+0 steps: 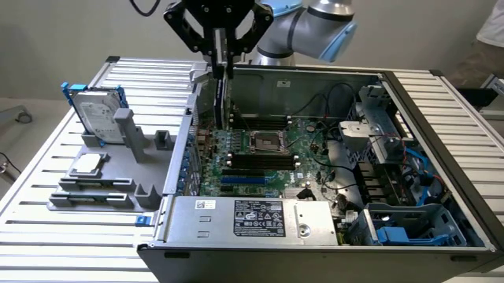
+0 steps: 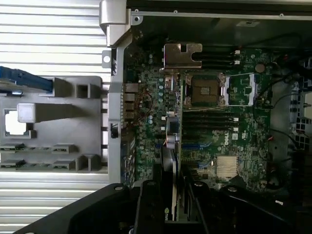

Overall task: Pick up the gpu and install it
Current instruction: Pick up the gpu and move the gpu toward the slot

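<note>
Jaws partly closed, gripper (image 1: 223, 62) clamping one gpu (image 1: 219, 100) by its top edge, card upright over the motherboard (image 1: 303, 138) inside one open computer case (image 1: 315, 88). One hard drive (image 1: 98, 115) and one silver chip (image 1: 88, 164) sit on one gray tray (image 1: 110, 191). Slatted metal table (image 1: 47, 236), pale wall (image 1: 63, 35) behind.

wall (image 1: 63, 29): plain beige, bare, across the top of the exterior view | floor (image 1: 16, 135): pale, smooth, at the left edge, a small caster wheel (image 1: 23, 116) standing on it | table (image 1: 55, 242): ribbed silver metal slats, lower left and right side | light: even, soft, no hard shadows
</note>
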Robot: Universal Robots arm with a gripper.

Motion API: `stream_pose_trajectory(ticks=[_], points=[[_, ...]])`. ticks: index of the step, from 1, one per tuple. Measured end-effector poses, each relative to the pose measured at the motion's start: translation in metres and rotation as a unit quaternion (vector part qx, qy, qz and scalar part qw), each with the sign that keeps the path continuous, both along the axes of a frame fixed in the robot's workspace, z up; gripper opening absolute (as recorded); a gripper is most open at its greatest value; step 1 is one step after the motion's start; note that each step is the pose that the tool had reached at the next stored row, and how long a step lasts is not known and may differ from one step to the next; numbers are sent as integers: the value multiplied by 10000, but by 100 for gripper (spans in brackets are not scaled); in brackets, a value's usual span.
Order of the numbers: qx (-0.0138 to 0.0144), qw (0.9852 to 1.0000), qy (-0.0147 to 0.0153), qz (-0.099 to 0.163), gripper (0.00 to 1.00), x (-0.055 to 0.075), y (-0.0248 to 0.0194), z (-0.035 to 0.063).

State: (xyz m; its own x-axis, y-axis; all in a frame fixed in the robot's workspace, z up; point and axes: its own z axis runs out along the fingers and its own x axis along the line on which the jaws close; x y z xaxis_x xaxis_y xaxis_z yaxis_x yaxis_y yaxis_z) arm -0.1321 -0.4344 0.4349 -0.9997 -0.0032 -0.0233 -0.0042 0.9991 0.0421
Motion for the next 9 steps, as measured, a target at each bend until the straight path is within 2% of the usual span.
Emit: stream_pose_trajectory(ticks=[9], points=[[-1, 10000, 10, 0, 26, 409, -4, -147]])
